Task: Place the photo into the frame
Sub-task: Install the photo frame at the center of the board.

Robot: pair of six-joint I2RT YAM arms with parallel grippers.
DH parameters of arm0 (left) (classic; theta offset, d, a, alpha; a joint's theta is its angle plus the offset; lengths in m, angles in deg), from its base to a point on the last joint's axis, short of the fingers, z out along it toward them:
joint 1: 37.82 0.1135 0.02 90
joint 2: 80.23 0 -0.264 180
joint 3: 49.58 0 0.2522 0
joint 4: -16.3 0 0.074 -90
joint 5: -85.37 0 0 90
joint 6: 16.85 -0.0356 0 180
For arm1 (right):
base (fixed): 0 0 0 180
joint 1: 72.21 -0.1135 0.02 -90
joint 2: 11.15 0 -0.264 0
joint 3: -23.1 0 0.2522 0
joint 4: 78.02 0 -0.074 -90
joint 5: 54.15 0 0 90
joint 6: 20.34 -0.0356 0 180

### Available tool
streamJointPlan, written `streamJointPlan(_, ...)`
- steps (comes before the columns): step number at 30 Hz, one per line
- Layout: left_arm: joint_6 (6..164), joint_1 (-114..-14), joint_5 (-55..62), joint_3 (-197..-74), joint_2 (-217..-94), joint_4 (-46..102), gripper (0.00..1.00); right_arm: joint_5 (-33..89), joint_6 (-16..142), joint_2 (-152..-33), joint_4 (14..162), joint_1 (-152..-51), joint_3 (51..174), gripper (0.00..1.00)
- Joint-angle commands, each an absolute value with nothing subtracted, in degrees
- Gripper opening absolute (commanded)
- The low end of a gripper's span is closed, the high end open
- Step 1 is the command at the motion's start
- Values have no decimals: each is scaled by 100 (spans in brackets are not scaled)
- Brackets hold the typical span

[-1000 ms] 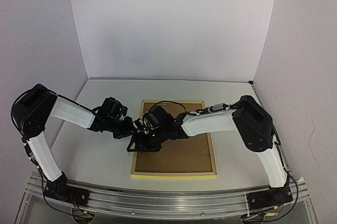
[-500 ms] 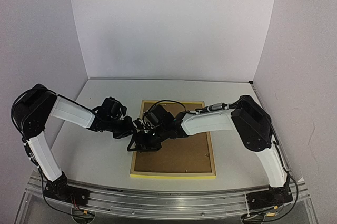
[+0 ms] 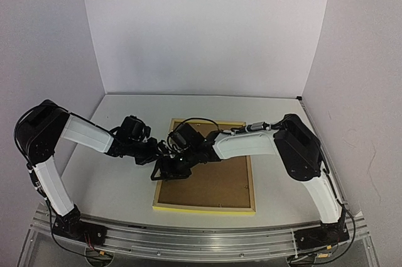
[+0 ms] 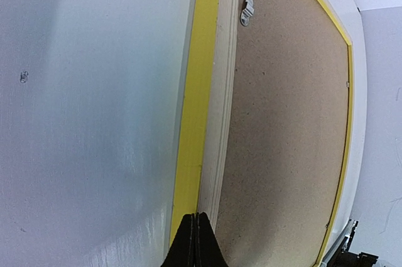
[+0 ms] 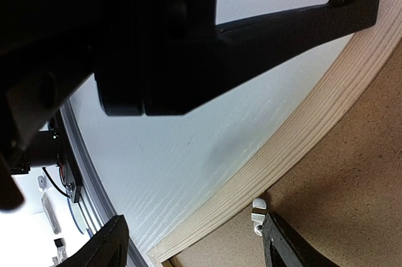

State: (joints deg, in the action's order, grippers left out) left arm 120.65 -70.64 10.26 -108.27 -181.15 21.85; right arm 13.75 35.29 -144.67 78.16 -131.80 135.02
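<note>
Left gripper (image 4: pixel 195 218) first: its fingers are pressed together with nothing I can see between them, tips down at the left rail of the frame (image 4: pixel 196 91). That frame lies face down on the desk (image 3: pixel 113 185), brown backing board (image 3: pixel 217 182) up, and a metal turn clip (image 4: pixel 247 10) rests on the board near the rail's far end. The photo shows in none of my views, so I cannot tell whether it sits under the board. Over the last second the frame's near edge has slid a little to the left and the whole thing has skewed slightly, with the right arm drawing leftward too. I read that as nudging the frame rather than loading it. If the print is already inside, only fastening the clips should remain. Right gripper (image 5: pixel 195 232) is partly open, straddling the wooden rail beside a second clip (image 5: pixel 257 213). Both arms reach low and inward, forearms nearly level, wrists meeting over the frame's left edge.
</note>
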Motion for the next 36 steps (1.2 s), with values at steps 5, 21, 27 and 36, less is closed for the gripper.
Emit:
streamJointPlan(5,12189,-7166,1233,-10476,-18405,2750,0,1940,3779,-15217,7168,-13287,13687,72)
streamJointPlan(21,12278,-7167,1233,-10398,-18399,2757,0,1517,4608,-15396,6602,-13364,13639,69)
streamJointPlan(27,12351,-7166,1184,-10446,-18451,2774,0,1031,4860,-15463,6600,-13419,13646,68)
streamJointPlan(36,12465,-7167,1176,-10448,-18561,2769,0,556,5230,-15481,6616,-13423,13546,65)
